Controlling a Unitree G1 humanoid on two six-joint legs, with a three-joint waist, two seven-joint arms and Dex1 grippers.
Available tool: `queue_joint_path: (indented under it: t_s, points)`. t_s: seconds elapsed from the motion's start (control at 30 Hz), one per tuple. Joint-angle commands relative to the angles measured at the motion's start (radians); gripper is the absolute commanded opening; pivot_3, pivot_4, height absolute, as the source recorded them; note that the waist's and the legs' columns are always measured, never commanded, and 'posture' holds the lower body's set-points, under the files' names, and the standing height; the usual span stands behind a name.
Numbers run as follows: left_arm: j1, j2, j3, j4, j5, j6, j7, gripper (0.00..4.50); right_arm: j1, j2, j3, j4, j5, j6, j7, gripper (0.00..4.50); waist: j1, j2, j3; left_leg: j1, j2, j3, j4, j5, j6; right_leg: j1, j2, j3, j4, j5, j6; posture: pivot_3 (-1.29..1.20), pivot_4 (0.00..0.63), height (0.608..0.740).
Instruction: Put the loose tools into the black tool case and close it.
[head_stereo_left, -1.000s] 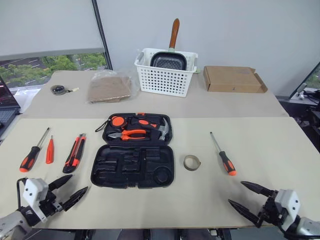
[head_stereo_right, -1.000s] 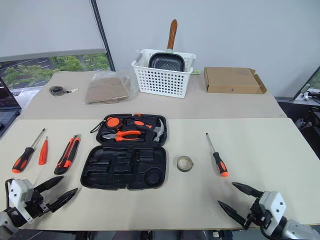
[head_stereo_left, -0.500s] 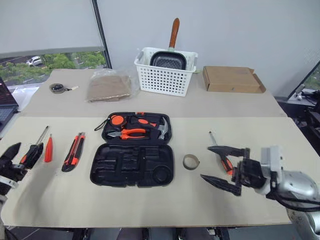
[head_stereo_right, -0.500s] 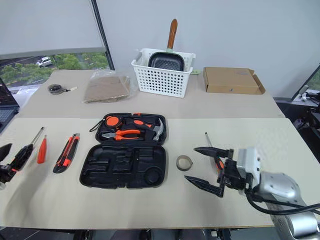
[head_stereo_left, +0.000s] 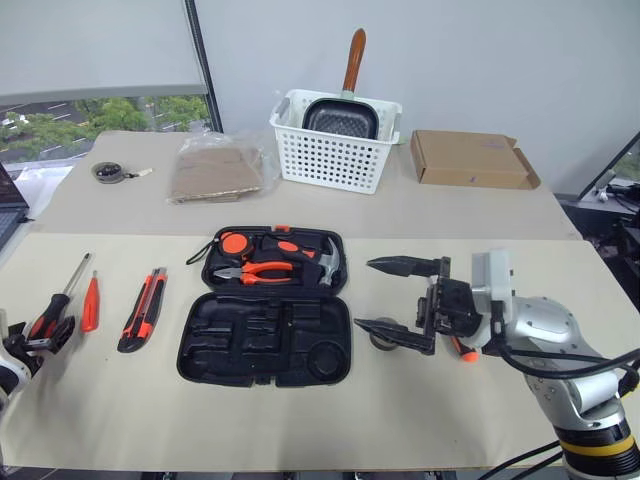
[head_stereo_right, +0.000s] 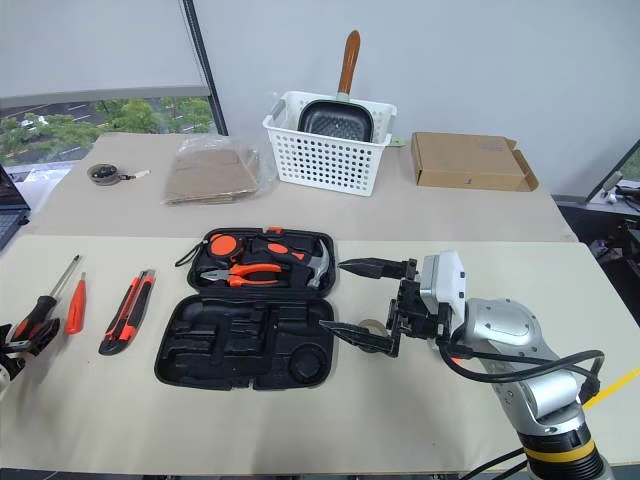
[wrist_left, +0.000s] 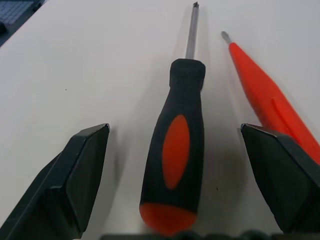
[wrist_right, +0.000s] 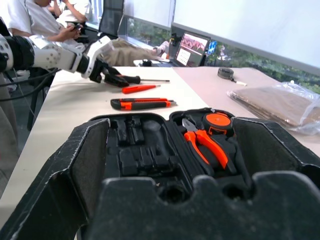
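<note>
Now both arms have shifted since a second ago: the right claw (head_stereo_left: 400, 298), then low at the lower right corner, has swung up and left to hang between the case and the right-hand screwdriver, its two black fingers spread wide, one above the other, tips toward the case, gripping nothing. The left claw (wrist_left: 175, 185) has slid out to the far left edge and straddles the handle of the long orange-and-black-handled screwdriver (head_stereo_left: 55, 315), fingers released on either side, not touching it.

That screwdriver lies with its long axis running up the frame, steel tip farthest from the robot; the small all-orange screwdriver (head_stereo_left: 91, 305) lies just beside it, parallel. The orange-black utility knife (head_stereo_left: 143, 310) lies near them, also lengthwise up the frame.

The flat black plastic clamshell tool case (head_stereo_left: 268, 318) sits open at centre, lid half holding orange-handled pliers (head_stereo_left: 255, 270). The small grey-brown tape roll (head_stereo_left: 381, 338) rests just beside the case, partly behind the right claw's lower finger. The beige tabletop (head_stereo_left: 300, 420) is bare along its near edge.
</note>
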Motion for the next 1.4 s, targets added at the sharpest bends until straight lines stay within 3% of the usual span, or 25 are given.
queue_joint_path:
  t_s: [0.03,0.17,0.27,0.53,0.73,0.87,1.0,1.13,1.23,1.4]
  points:
    - [-0.036,0.030,-0.028,0.060,0.042,-0.028,-0.014,4.50,-0.026,0.013,-0.020,-0.015,0.057,0.015,0.016,4.47,0.002,0.000,0.000,0.001,0.000,0.000,0.000,-0.003,-0.004,0.000,0.000,0.000,0.000,-0.001,0.002,0.00,0.150,0.700]
    - [-0.060,0.034,-0.036,0.101,0.047,-0.043,-0.042,4.50,-0.032,0.012,-0.032,-0.016,0.071,0.028,0.021,4.47,0.002,0.001,0.000,0.004,0.001,0.000,0.000,-0.005,-0.001,0.002,-0.001,0.000,0.002,-0.001,0.002,0.00,0.150,0.700]
    - [-0.068,0.034,-0.033,0.121,0.046,-0.052,-0.051,3.86,-0.039,0.004,-0.042,-0.010,0.079,0.036,0.029,4.50,0.002,0.001,0.000,0.006,0.003,0.000,0.001,-0.004,-0.002,0.001,-0.001,0.000,0.002,-0.001,0.002,0.00,0.150,0.700]
    - [-0.053,0.048,-0.023,0.157,0.077,-0.092,-0.012,1.05,-0.056,-0.037,-0.039,0.009,0.093,0.056,0.106,4.50,-0.010,0.001,0.000,0.006,0.004,0.000,0.000,-0.002,-0.005,0.001,-0.001,-0.001,0.005,-0.001,0.001,0.00,0.150,0.700]
    - [-0.072,0.030,0.080,0.089,-0.023,-0.147,-0.049,0.99,-0.072,-0.046,-0.037,0.032,0.100,0.067,0.160,4.50,-0.023,-0.001,0.000,0.006,0.004,0.000,0.000,-0.002,-0.006,0.001,-0.001,-0.002,0.006,-0.001,0.001,0.00,0.150,0.700]
    - [-0.095,0.005,0.112,-0.134,-0.157,-0.097,-0.145,0.99,-0.083,-0.053,-0.049,0.064,0.090,0.063,0.188,4.50,-0.018,-0.003,0.001,0.005,0.005,-0.001,0.001,-0.002,-0.006,0.000,-0.002,-0.002,0.005,0.000,0.000,0.00,0.150,0.700]
    - [-0.108,0.006,-0.004,-0.346,-0.205,-0.041,-0.279,0.99,-0.096,-0.049,-0.048,0.094,0.076,0.054,0.203,4.50,-0.004,-0.002,0.001,0.005,0.004,-0.003,0.002,-0.002,-0.006,0.000,-0.002,-0.005,0.002,0.000,-0.001,0.00,0.150,0.700]
    - [-0.135,0.056,-0.290,-0.464,-0.059,-0.128,-0.503,0.99,-0.115,-0.042,-0.040,0.114,0.065,0.049,0.211,4.50,-0.008,0.000,0.001,0.005,0.001,0.000,0.002,0.000,-0.008,0.005,0.000,-0.004,0.003,0.001,-0.001,0.00,0.150,0.700]
    - [-0.209,0.071,-0.446,-0.442,0.038,-0.219,-0.623,0.99,-0.129,-0.038,-0.035,0.126,0.057,0.045,0.218,4.50,-0.009,0.001,0.001,0.004,0.001,0.001,0.001,0.002,-0.011,0.004,0.002,-0.004,0.003,0.000,0.000,0.00,0.150,0.700]
    - [-0.443,0.054,-0.669,-0.166,0.228,-0.508,-0.824,0.99,-0.115,-0.052,-0.058,0.114,0.044,0.037,0.211,4.50,-0.015,0.001,0.002,0.002,0.004,0.000,0.001,0.006,-0.004,0.002,0.008,-0.004,0.003,0.000,-0.001,0.00,0.150,0.700]
